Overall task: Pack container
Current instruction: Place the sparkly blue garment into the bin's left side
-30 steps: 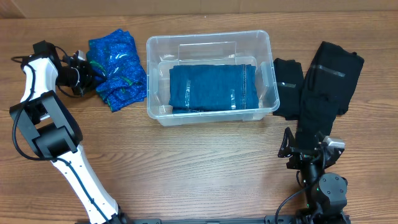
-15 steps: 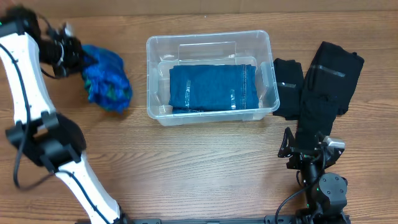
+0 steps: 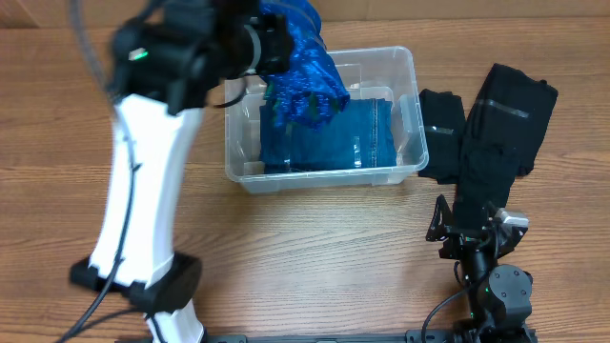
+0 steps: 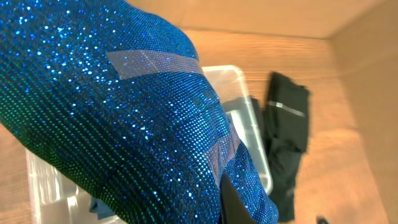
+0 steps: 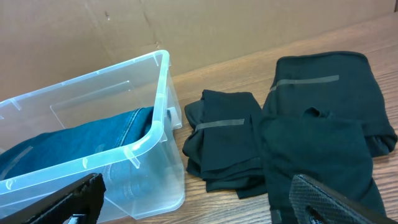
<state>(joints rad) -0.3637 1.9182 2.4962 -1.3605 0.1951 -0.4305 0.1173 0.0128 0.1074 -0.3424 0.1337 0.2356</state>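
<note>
The clear plastic container (image 3: 409, 105) stands mid-table with folded blue jeans (image 3: 329, 133) inside; it also shows in the right wrist view (image 5: 146, 146). My left gripper (image 3: 272, 38) is shut on a sparkly blue sequin cloth (image 3: 303, 71) and holds it above the container's left back part. The cloth covers the left and middle of the left wrist view (image 4: 124, 124), hiding all but the tips of the jaws there. My right gripper (image 3: 472, 236) is open and empty, low at the front right, short of the black clothes (image 3: 496, 124).
Folded black garments (image 5: 298, 130) lie right of the container, touching its right wall. A cardboard wall (image 5: 93, 31) stands behind the table. Bare wood table (image 3: 315, 257) lies in front of the container.
My left arm swung from the far left to above the container, carrying the sequin cloth up off the table. The right arm has not moved.
</note>
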